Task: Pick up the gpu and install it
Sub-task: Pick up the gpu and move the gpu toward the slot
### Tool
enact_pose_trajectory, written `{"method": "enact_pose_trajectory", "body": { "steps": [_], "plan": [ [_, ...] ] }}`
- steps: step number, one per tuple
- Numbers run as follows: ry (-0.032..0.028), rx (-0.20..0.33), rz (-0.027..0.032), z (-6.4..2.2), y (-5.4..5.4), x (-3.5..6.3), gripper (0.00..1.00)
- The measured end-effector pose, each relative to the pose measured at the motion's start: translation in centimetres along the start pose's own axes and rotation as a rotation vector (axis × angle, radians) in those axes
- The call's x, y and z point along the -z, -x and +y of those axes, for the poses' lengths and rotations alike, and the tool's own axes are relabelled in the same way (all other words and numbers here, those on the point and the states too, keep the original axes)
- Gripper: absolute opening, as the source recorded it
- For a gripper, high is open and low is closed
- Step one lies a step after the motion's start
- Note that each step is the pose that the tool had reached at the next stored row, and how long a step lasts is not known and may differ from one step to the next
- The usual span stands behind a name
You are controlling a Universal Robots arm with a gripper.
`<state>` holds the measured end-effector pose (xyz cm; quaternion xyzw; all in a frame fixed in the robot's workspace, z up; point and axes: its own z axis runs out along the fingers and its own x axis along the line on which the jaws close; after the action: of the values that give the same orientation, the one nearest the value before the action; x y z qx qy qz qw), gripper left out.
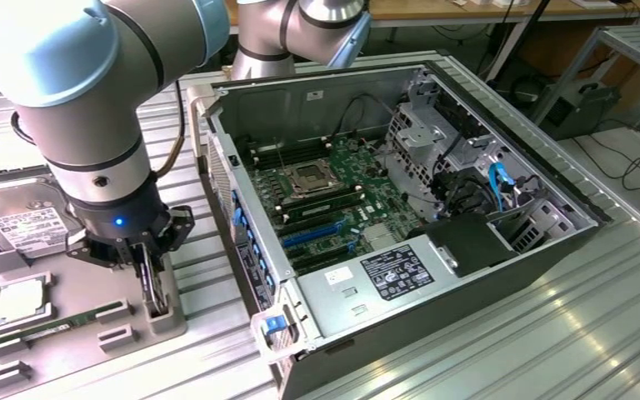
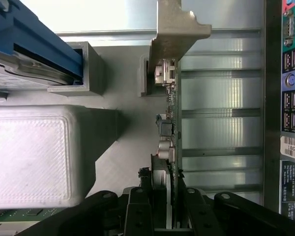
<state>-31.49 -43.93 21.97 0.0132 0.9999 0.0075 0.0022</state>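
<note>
From the exterior view, the arm reaches straight down over the grey tray [image 1: 87, 350] at that view's left. The gripper [image 1: 147, 271] is low in the tray's near corner, right at the gpu [image 1: 160, 302]. The card stands on edge in a holder there, a thin dark sliver directly under the wrist, so nothing separates the two. A hard drive [image 1: 20, 221] and a memory stick [image 1: 47, 331] lie in the same tray, farther to the view's left and apart from the gripper. The open case [image 1: 409, 333] lies just beside the tray on the view's right. Its motherboard [image 1: 332, 179] faces up, with blue slots [image 1: 311, 235] near the side closest to the tray. From where the card stands, the board lies to the view's right and a little higher.

In the wrist view, the gpu [image 2: 173, 123] shows edge-on, running from between the black fingers [image 2: 137, 211] out to its silvery bracket [image 2: 174, 29] at the far end. Its long axis points straight away from the gripper [image 2: 167, 201], and the hold sits at the end opposite the bracket. The jaws are drawn narrow, one finger on each face, and they look pressed against the card, so I take it as gripped. The bracket end sits at a post of the tray [image 2: 128, 88], so the card looks not yet lifted. The case's port panel [image 2: 292, 73] runs alongside the card's long edge on one side, near but not touching.
</note>
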Motion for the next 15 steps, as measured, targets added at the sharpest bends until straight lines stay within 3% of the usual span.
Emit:
{"method": "enact_pose_trajectory", "body": {
  "steps": [15],
  "plan": [
    [0.0000, 0.000, 0.0003, 0.02, 0.1, 1.15, 0.28]
  ]
}}
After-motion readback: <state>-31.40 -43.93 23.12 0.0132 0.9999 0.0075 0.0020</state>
